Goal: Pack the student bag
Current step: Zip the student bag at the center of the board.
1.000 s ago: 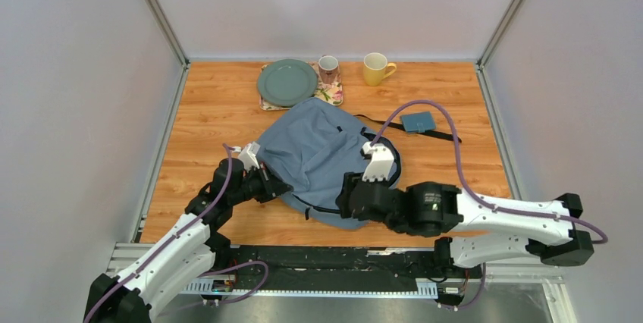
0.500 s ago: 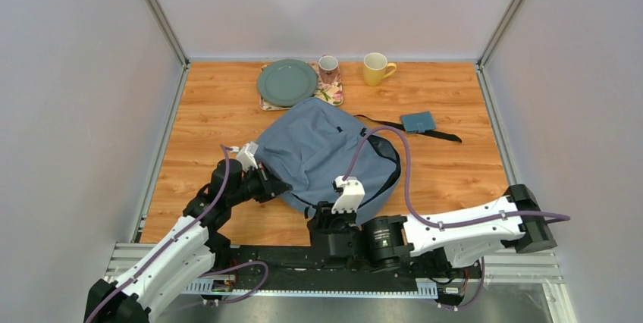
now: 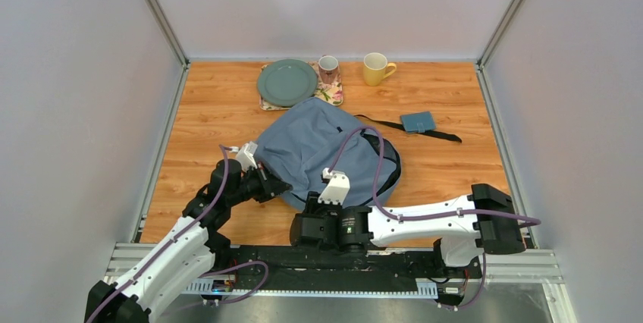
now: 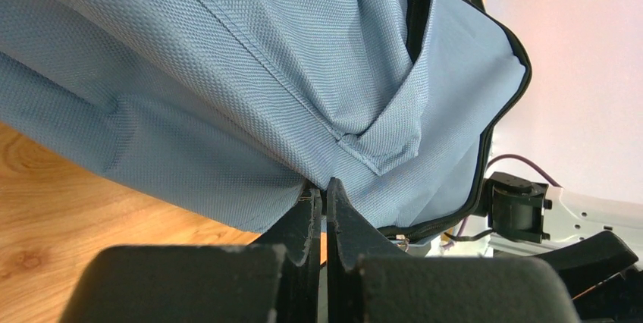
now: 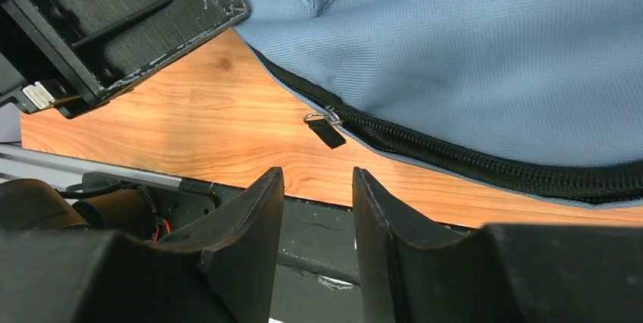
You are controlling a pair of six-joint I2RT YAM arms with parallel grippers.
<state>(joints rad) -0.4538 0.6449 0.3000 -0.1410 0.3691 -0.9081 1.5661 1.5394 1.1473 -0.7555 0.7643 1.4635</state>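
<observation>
Two claws work at one bag (image 3: 322,148), which lies slumped in the middle of the table (image 3: 212,111). A plate (image 3: 286,82) sits just beyond the bag's 12 o'clock edge, and a small teal case (image 3: 418,121) lies near its 2 o'clock. The left claw (image 4: 324,190) is closed, pinching a fold of the grey-blue cloth at the bag's 8 o'clock edge. The right claw (image 5: 317,175) sits at the 6 o'clock edge with its jaws apart and nothing between them, pointing at the zip pull (image 5: 327,130).

The cloth creases and sags wherever it is lifted, so the bag looks soft, limp and probably light. It would drape rather than hold its shape, and its mouth would not stay open without help. Seams, hems and the black zip (image 5: 455,160) look like the firmest places to grip. The pull is small and hangs free from the zip, so it probably needs a fine, square pinch while the other claw anchors the cloth.
</observation>
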